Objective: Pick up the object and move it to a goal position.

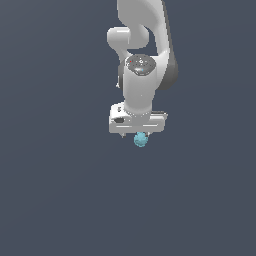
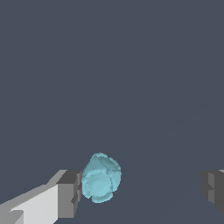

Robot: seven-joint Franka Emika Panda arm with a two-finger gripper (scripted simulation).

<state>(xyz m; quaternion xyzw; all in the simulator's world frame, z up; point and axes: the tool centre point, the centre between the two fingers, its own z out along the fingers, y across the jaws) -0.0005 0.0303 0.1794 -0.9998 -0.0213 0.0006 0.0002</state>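
Observation:
The object (image 2: 101, 177) is a small lumpy light-teal blob with a faceted surface. In the wrist view it lies between my two fingers, right against one grey pad (image 2: 70, 193), while the other pad (image 2: 213, 188) stands far off across a wide gap. My gripper (image 2: 141, 190) is open and holds nothing. In the exterior view the object (image 1: 141, 139) peeks out just below the white hand, and the gripper (image 1: 138, 134) is directly over it, its fingers mostly hidden by the hand.
The white arm (image 1: 142, 60) comes down from the top of the exterior view. Around it there is only a plain dark grey-blue surface (image 1: 60, 190).

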